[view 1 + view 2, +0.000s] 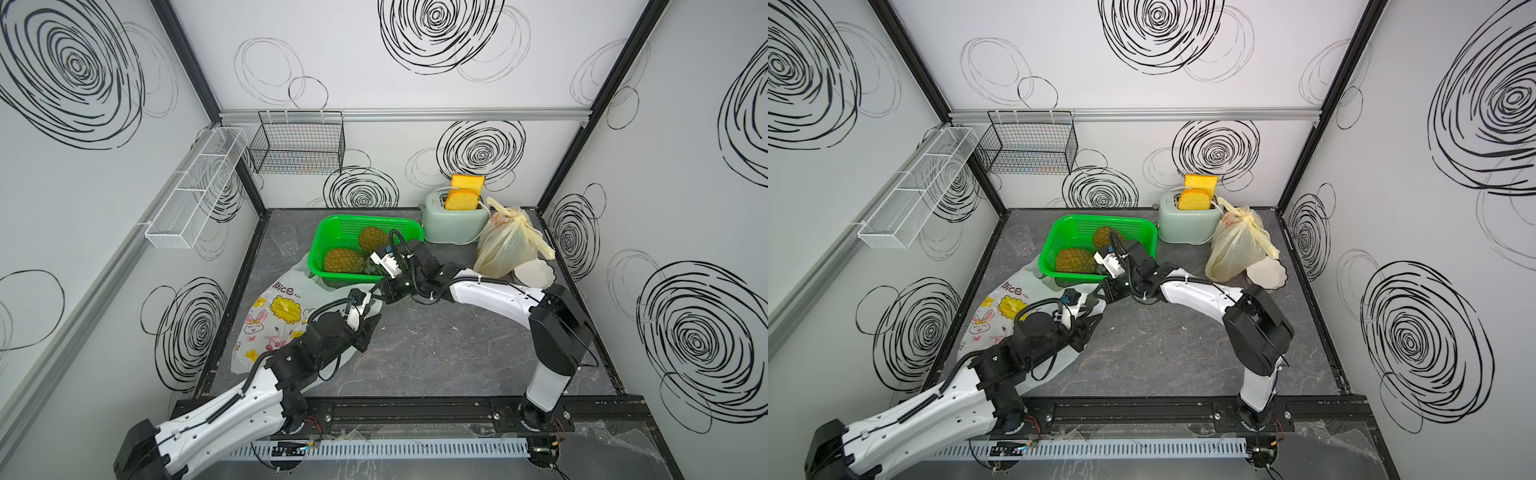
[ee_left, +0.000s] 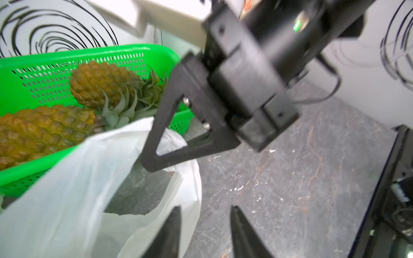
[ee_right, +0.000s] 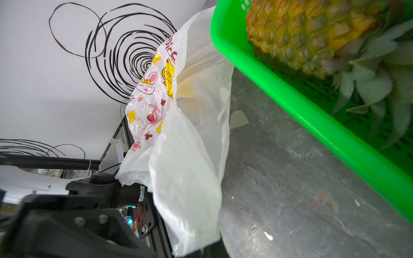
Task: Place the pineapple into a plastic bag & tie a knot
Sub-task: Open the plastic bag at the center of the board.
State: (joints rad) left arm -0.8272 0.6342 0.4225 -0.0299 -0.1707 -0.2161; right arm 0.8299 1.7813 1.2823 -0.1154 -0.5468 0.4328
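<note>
Left wrist view: right end effector (image 2: 154,164) clamped shut on slippery plastic bag (image 2: 73,189) rim; left end effector (image 2: 205,221) parted, empty; pineapple (image 2: 44,129) lying in basket (image 2: 89,50), looks heavy, rigid, prickly, best gripped across body

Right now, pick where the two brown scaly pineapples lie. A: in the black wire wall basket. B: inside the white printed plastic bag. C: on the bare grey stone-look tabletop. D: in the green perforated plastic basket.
D: the nearer pineapple and the farther pineapple both rest inside the green perforated plastic basket.
</note>
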